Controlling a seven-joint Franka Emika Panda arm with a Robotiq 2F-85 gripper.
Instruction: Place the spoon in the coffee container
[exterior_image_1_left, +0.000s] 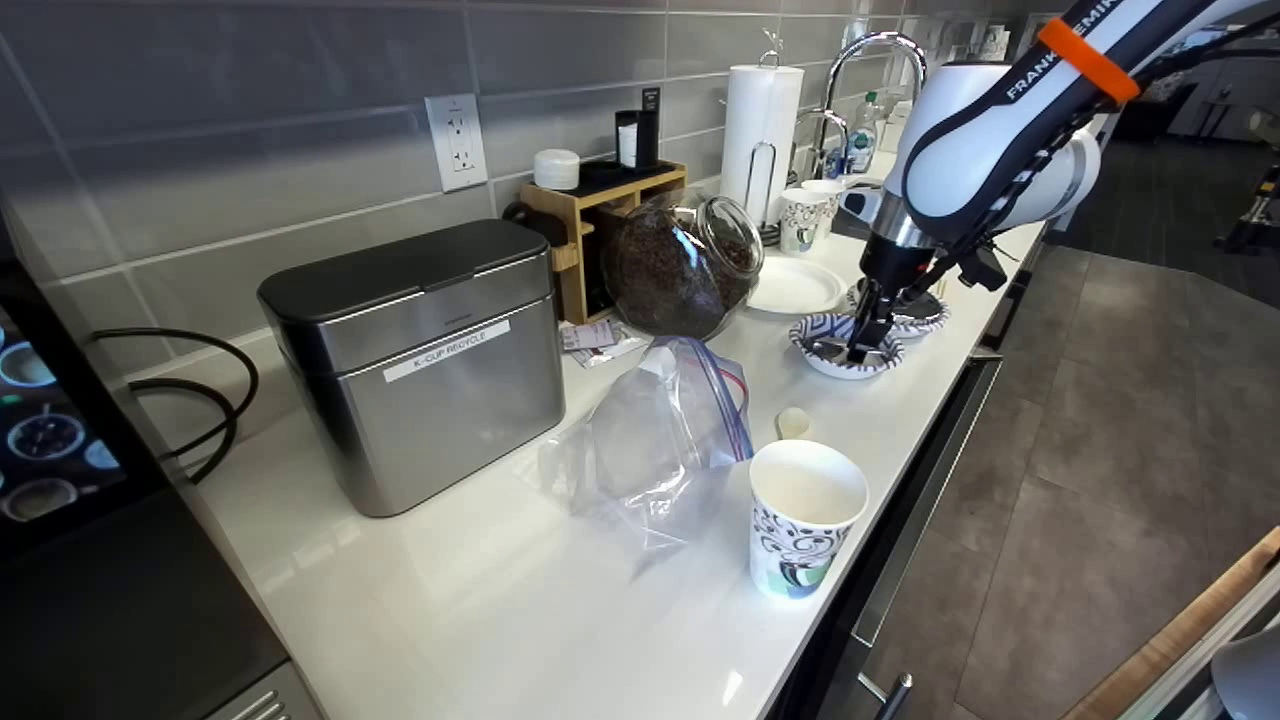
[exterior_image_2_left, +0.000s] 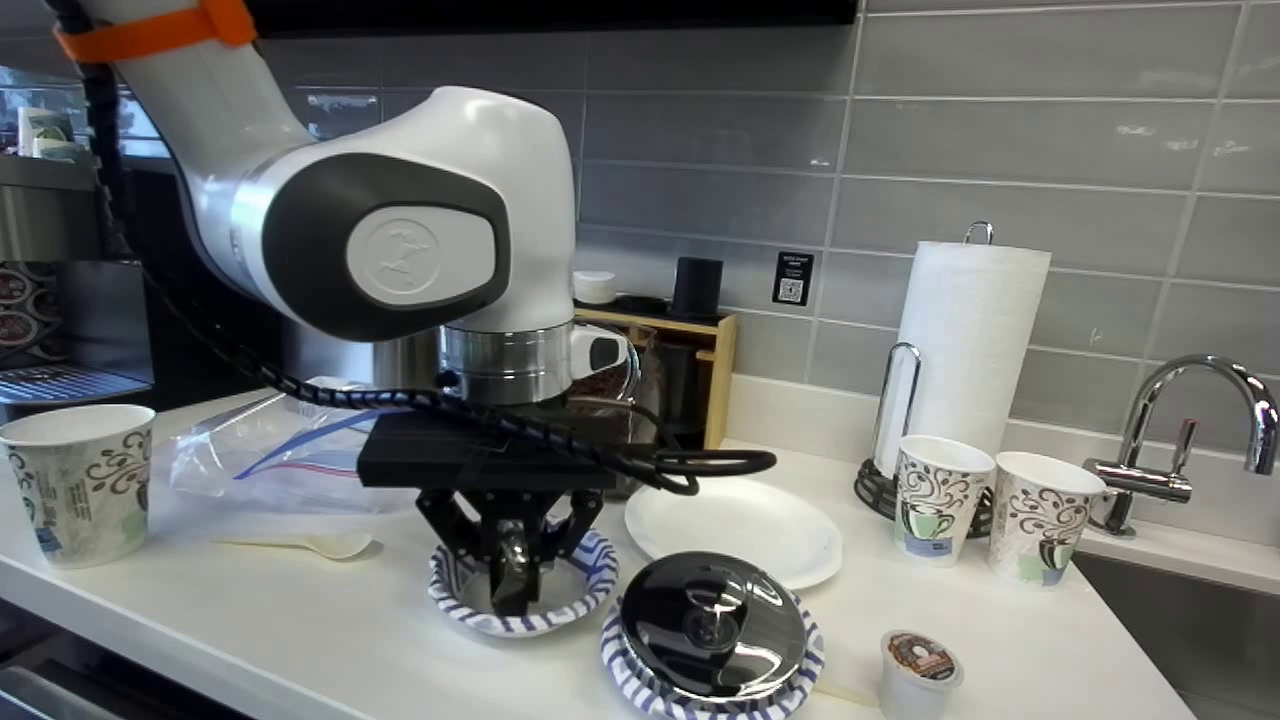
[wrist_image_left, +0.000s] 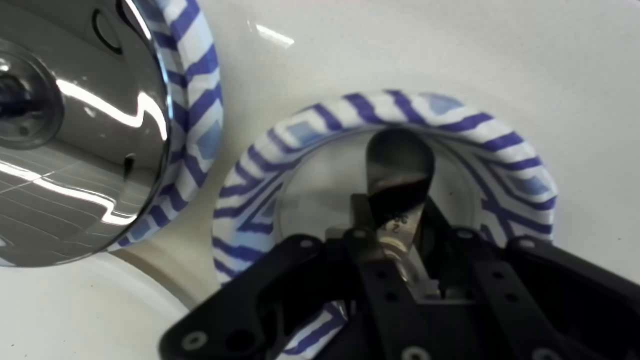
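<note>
The coffee container (exterior_image_1_left: 665, 265) is a rounded glass jar full of dark brown contents, standing by the wall in an exterior view with its round mouth slanted outward. A shiny metal spoon (wrist_image_left: 401, 160) with small blurred print rises steeply from a blue-and-white patterned bowl (wrist_image_left: 345, 120). My gripper (wrist_image_left: 397, 212) points down into that bowl, seen also in an exterior view (exterior_image_2_left: 515, 590). Its fingers (wrist_image_left: 360, 212) are closing on both sides of the spoon's shaft. The spoon's lower part is hidden by the gripper.
Beside it, a second patterned bowl holds a domed metal lid (exterior_image_2_left: 710, 620). Around them are a white plate (exterior_image_2_left: 740, 525), a cream plastic spoon (exterior_image_2_left: 315, 543), a pod (exterior_image_2_left: 915, 675), a plastic bag (exterior_image_1_left: 650, 430), a grey metal box (exterior_image_1_left: 430, 370) and a paper cup (exterior_image_1_left: 805, 530) near the counter edge.
</note>
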